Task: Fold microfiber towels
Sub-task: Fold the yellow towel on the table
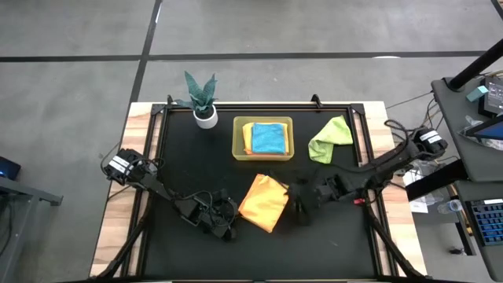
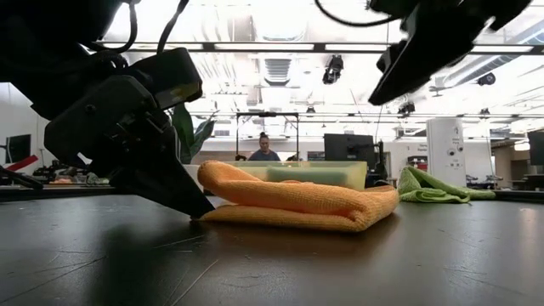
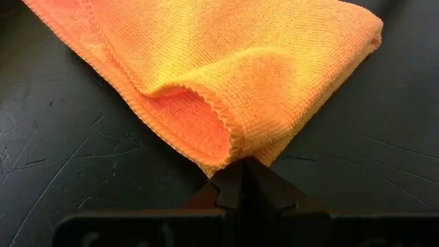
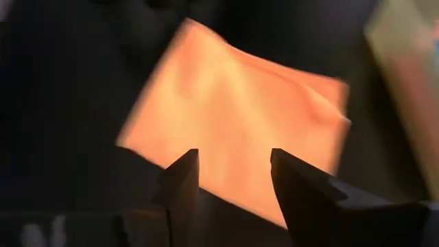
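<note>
An orange-yellow towel (image 1: 263, 202) lies folded on the black mat near the table's front middle; it also shows in the low view (image 2: 297, 204). My left gripper (image 3: 241, 165) is shut at the towel's near left corner, low at the mat (image 2: 197, 212). My right gripper (image 4: 233, 168) is open and empty, raised above the towel's right side (image 1: 302, 206). A teal blue towel (image 1: 269, 139) lies on another orange-yellow one in the yellow-green bin (image 1: 239, 149). A lime green towel (image 1: 330, 140) lies crumpled at the back right. The pink towel is out of view. My left gripper pinches the orange towel's corner (image 3: 230, 152) between its two fingertips, where a folded-over edge meets the lower layer. The fingers come slanting down from the table's left, tips at the mat. The towel lies on the mat, slack, its upper layer bulging open beside the corner.
A small potted plant (image 1: 203, 102) stands at the back left of the mat. The bin sits at the back middle. Bare black mat (image 1: 189, 165) lies left of the towel and along the front edge. A person sits far behind the table (image 2: 264, 149).
</note>
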Robot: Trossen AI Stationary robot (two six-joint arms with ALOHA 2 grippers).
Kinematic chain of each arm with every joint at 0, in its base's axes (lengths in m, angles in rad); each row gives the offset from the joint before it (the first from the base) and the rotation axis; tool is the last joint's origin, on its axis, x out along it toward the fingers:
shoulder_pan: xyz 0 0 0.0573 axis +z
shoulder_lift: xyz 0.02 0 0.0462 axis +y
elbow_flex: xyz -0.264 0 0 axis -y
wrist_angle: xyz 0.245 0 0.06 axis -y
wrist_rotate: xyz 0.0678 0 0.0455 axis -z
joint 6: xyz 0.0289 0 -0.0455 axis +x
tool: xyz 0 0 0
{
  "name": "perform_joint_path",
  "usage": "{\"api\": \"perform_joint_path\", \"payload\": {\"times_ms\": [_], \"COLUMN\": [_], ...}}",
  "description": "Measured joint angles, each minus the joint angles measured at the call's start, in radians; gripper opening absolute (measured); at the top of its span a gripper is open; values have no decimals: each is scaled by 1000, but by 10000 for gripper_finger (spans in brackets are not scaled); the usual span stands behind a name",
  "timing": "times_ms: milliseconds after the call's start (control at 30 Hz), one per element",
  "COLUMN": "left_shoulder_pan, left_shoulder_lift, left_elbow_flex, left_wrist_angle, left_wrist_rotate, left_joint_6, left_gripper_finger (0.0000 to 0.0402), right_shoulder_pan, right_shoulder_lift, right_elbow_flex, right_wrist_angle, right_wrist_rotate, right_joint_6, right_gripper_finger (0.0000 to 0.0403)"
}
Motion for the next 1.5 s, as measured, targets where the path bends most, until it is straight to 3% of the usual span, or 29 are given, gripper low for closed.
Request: {"api": "perform_joint_path", "payload": {"times_ms": [233, 500, 700, 800, 900, 1167, 1500], "left_shoulder_pan": [1, 1, 1, 1, 1, 2, 2], "left_shoulder_lift": [0, 0, 0, 0, 0, 0, 0], "left_elbow_flex": [0, 1, 2, 2, 1, 1, 0], "left_wrist_angle": [0, 0, 1, 1, 4, 4, 6], "left_wrist_rotate": [1, -12, -16, -18, -19, -27, -27], "left_joint_6": [0, 0, 1, 0, 0, 0, 0], "left_gripper_finger": [0, 0, 0, 0, 0, 0, 0], "right_shoulder_pan": [125, 162, 161, 161, 161, 167, 180], "right_shoulder_lift": [148, 381, 499, 525, 526, 524, 479], "right_elbow_flex": [-15, 15, 92, 135, 166, 177, 224], "right_wrist_angle": [306, 503, 479, 389, 277, 245, 111], "right_wrist_rotate": [0, 8, 12, 75, 149, 140, 131], "right_joint_6": [-48, -24, -5, 5, 11, -1, 3], "right_gripper_finger": [157, 133, 120, 112, 100, 16, 9]}}
